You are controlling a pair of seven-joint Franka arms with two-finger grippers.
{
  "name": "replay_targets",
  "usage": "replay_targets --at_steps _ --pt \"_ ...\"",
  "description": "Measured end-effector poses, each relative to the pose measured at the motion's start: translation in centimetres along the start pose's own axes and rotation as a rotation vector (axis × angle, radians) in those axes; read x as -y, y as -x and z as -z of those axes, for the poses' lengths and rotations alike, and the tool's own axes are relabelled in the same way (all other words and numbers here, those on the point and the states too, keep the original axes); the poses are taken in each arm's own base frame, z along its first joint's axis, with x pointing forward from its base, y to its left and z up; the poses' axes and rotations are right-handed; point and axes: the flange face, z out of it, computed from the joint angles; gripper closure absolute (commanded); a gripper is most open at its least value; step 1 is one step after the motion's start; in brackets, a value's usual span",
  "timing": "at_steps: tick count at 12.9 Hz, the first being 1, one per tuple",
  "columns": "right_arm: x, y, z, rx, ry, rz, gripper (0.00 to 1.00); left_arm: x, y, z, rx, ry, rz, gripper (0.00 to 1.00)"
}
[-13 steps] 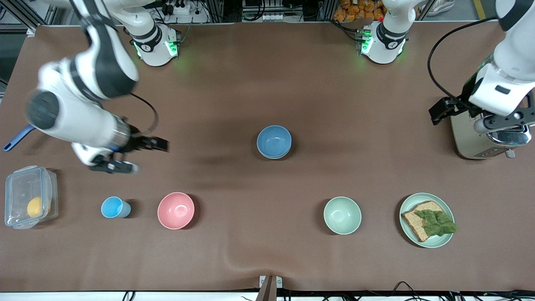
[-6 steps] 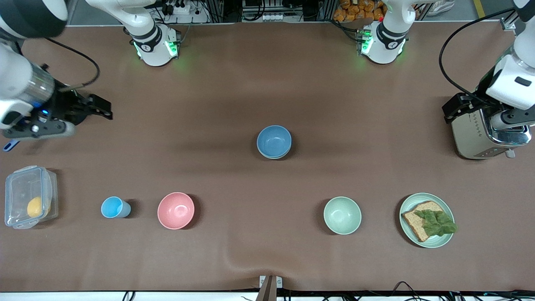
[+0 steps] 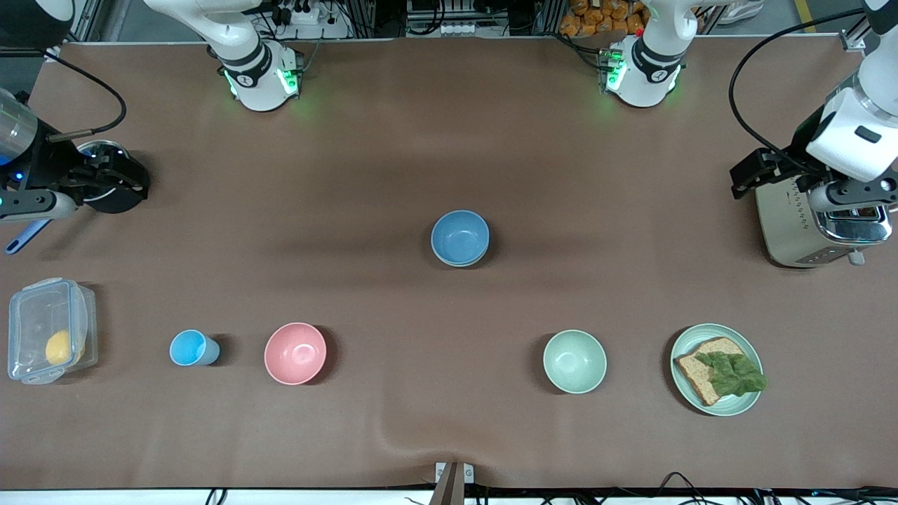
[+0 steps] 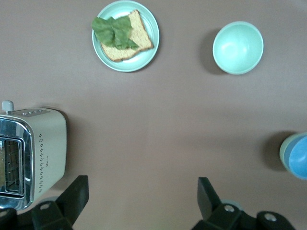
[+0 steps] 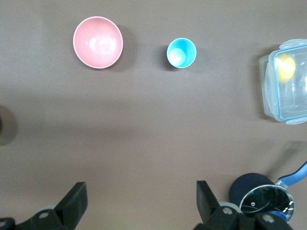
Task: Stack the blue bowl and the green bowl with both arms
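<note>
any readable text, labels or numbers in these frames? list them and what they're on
None can be read.
Toaster: small marks beside its buttons, too small to read.
Arm bases: a round dark mark on each, blurred, not legible.
Blue bowl, pink bowl, cup, plate, clear box: no print visible.

text: none legible | labels: 0 | brands: 0

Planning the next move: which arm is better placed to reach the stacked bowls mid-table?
Left, slightly. The left gripper, open over the toaster's edge, has the blue bowl, nested in a green bowl, in its wrist view; the right gripper, open over the dark pot, does not.
</note>
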Motion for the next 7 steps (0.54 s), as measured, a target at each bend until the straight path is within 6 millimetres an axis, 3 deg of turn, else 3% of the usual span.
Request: replay_targets --at_steps 7 --pt "-1.3 0.2 -0.7 0.027 -0.001 -0.022 0.00 0.3 0.2 -0.2 0.020 -0.003 -0.028 0.00"
